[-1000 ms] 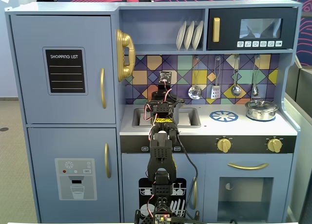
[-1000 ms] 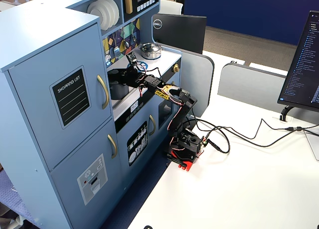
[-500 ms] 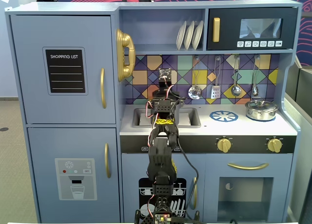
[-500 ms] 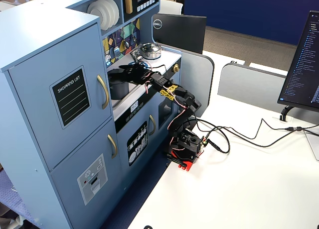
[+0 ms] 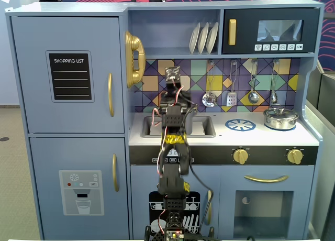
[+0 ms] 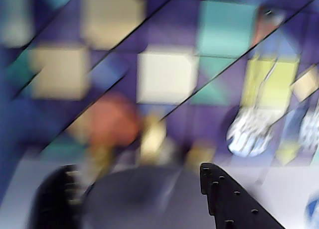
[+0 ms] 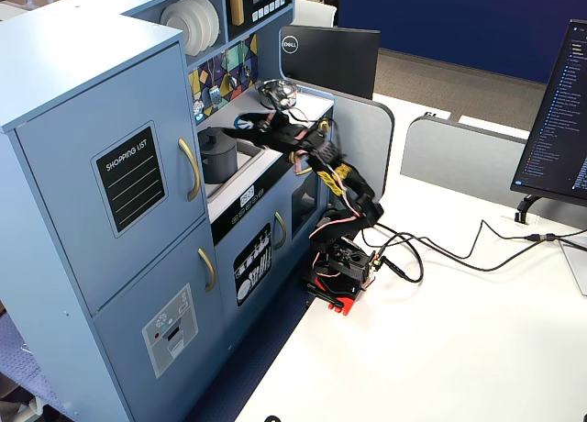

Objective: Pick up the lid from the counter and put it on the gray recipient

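In the wrist view a blurred dark-gray round lid fills the gap low between my gripper's two black fingers. The jaws stand wide apart; I cannot tell if they touch it. In a fixed view the gray pot stands in the sink with a flat dark disc, the lid, on top. My gripper is just right of it and slightly above. In the front fixed view my raised gripper and arm hide the pot and lid.
A shiny silver pot with its own lid sits on the right burner, next to a blue burner mark. Utensils hang on the tiled backsplash. A gold phone hangs left of the arm. The sink rim shows beside the arm.
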